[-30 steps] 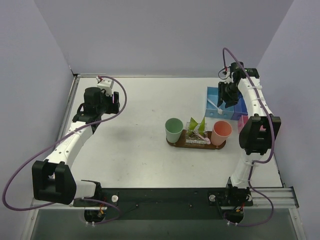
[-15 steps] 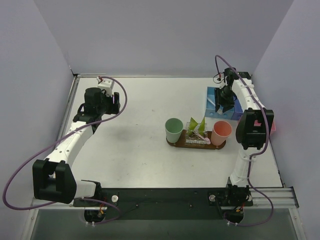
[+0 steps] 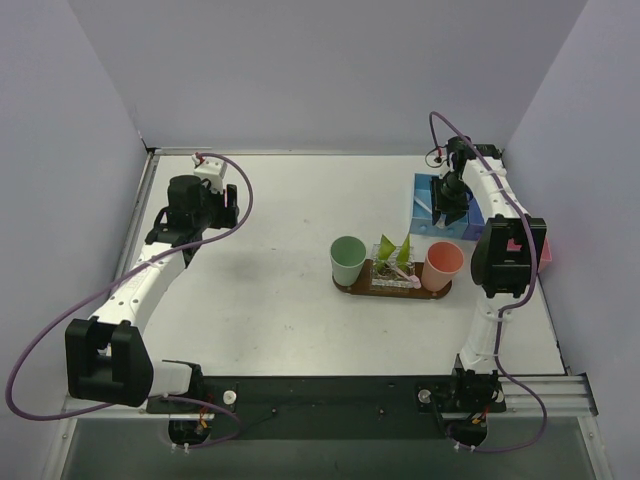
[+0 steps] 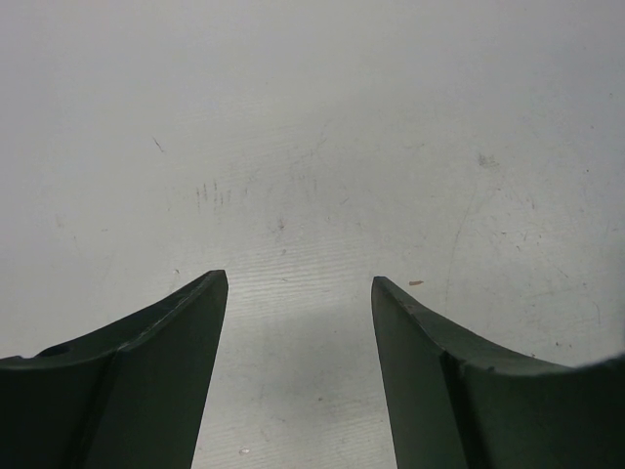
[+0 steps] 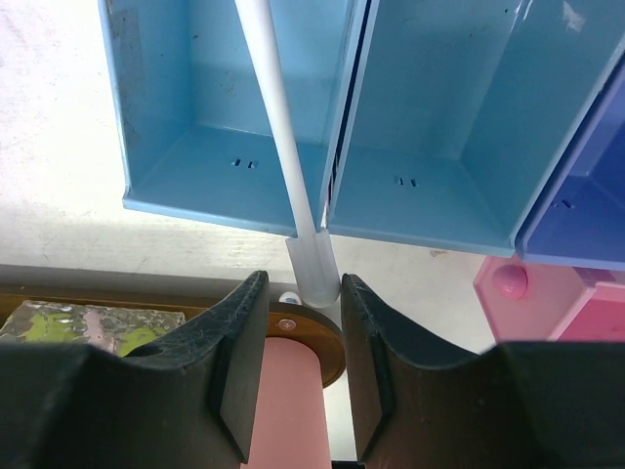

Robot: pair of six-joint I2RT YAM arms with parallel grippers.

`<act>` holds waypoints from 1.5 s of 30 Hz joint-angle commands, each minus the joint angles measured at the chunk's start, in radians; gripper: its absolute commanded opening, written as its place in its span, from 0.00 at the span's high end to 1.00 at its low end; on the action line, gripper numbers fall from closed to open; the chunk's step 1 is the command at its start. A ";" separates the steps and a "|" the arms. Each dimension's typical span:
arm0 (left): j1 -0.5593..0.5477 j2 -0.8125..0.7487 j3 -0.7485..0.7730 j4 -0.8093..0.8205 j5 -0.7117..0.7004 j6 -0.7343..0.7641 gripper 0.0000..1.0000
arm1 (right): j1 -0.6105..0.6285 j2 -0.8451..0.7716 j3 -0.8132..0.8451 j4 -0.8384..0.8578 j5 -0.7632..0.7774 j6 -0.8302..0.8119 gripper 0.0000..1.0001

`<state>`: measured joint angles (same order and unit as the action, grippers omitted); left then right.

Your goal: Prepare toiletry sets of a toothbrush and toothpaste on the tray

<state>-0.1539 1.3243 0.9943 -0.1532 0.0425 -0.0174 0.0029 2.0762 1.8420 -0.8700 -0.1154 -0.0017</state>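
Note:
The white toothbrush [image 5: 283, 127] lies slanted in the blue bin [image 5: 225, 186], its handle end sticking out over the front wall. My right gripper [image 5: 301, 277] is open around that end. The handle sits close to the right finger [image 5: 361, 332], with a gap to the left one. The brown tray [image 3: 392, 288] holds lime-green toothpaste tubes [image 3: 393, 252] between a mint cup [image 3: 348, 260] and a salmon cup [image 3: 442, 265]. My left gripper [image 4: 298, 283] hangs open over bare table at the far left [image 3: 215, 205].
A darker blue compartment [image 5: 586, 176] and a pink box [image 5: 547, 293] sit to the right of the blue bin. The salmon cup [image 5: 288, 391] and the tray's end [image 5: 317, 342] lie on the near side of my right fingers.
My right arm has lowered onto the toothbrush end, and its jaws have narrowed a little. The left arm has not moved.

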 commanded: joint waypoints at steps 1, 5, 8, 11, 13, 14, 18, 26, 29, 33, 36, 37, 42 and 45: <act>0.008 0.004 0.003 0.055 0.019 0.004 0.29 | 0.009 0.025 0.033 -0.017 0.023 -0.006 0.69; 0.008 0.006 0.001 0.053 0.019 0.002 0.29 | 0.011 0.035 0.040 -0.011 0.025 -0.009 0.73; 0.007 0.003 0.001 0.053 0.022 0.002 0.29 | 0.011 0.048 0.049 -0.011 0.025 -0.009 0.75; 0.007 0.001 0.001 0.053 0.019 0.002 0.29 | 0.012 0.055 0.053 -0.006 0.022 -0.007 0.75; 0.007 -0.002 0.001 0.053 0.019 0.002 0.29 | 0.014 0.059 0.056 -0.003 0.022 -0.007 0.74; 0.007 -0.002 0.001 0.053 0.019 0.002 0.29 | 0.014 0.059 0.056 -0.001 0.022 -0.007 0.74; 0.007 -0.004 0.001 0.053 0.020 0.002 0.29 | 0.016 0.055 0.054 -0.003 0.023 -0.007 0.81; 0.007 -0.014 0.003 0.053 0.022 -0.001 0.29 | 0.017 -0.001 0.028 -0.006 0.051 -0.004 0.91; 0.007 -0.019 0.003 0.053 0.023 -0.004 0.29 | 0.017 -0.030 0.023 -0.011 0.063 -0.001 0.91; 0.007 -0.028 0.003 0.055 0.025 -0.006 0.29 | 0.017 -0.067 0.031 -0.018 0.071 0.000 0.92; 0.007 -0.036 0.003 0.057 0.026 -0.009 0.29 | 0.017 -0.093 0.036 -0.026 0.074 0.000 0.94; 0.007 -0.037 0.003 0.055 0.026 -0.009 0.29 | 0.017 -0.103 0.034 -0.029 0.072 0.002 0.96; 0.005 -0.048 0.001 0.061 0.028 -0.009 0.29 | 0.040 -0.146 0.042 -0.049 0.089 0.002 1.00; 0.007 -0.046 0.001 0.064 0.043 -0.009 0.29 | 0.066 -0.189 0.065 -0.058 0.095 0.000 1.00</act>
<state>-0.1535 1.3075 0.9939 -0.1520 0.0582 -0.0189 0.0288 1.9743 1.8641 -0.8677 -0.0505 -0.0021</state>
